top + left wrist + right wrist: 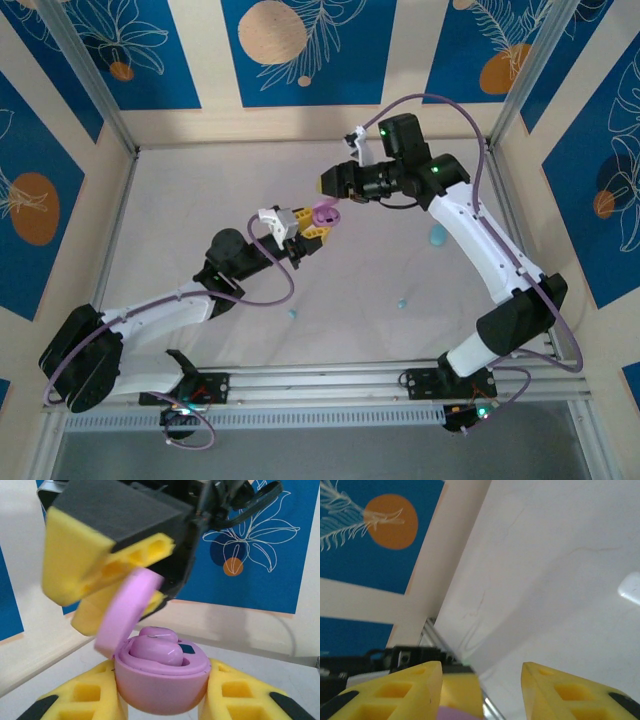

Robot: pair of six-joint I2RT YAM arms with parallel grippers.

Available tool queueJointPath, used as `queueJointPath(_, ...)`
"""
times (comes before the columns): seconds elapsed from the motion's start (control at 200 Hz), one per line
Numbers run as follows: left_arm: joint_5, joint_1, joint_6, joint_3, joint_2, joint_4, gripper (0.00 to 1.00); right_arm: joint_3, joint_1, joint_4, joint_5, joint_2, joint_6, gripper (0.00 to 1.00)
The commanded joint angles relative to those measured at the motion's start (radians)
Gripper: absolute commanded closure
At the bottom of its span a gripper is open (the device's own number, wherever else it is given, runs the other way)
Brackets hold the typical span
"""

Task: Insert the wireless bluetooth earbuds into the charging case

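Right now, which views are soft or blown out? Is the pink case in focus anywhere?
Left wrist: the pink case is sharp, while the right pincer above it is blurred because it is moving. Right wrist: its own fingers are soft and the table is washed out and pale. Top external: the light is even, the picture crisp, with no glare.

Pink case (160,687) bottom cut off (frame edge); teal earbud (401,302) too small.
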Motion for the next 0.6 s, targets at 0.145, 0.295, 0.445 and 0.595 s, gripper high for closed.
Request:
queueJointPath(0.145, -0.025, -0.01, -0.006, 0.009, -0.015, 0.086, 0.7, -0.193, -0.066, 0.055, -0.211, -0.15, 0.02, 0.52)
queueJointPath(0.295, 0.002, -0.011, -0.015, 0.017, -0.015, 0.093, 0.7, -0.29, -0.096, 0.175, -0.328, -0.177, 0.12, 0.46)
queueJointPath(0.445, 0.03, -0.01, -0.032, 0.029, -0.011, 0.091, 0.69, -0.309, -0.094, 0.251, -0.442, -0.14, 0.198, 0.45)
queueJointPath(0.595, 0.019, -0.01, -0.034, 0.026, -0.014, 0.094, 0.69, -0.311, -0.085, 0.29, -0.557, -0.091, 0.274, 0.49)
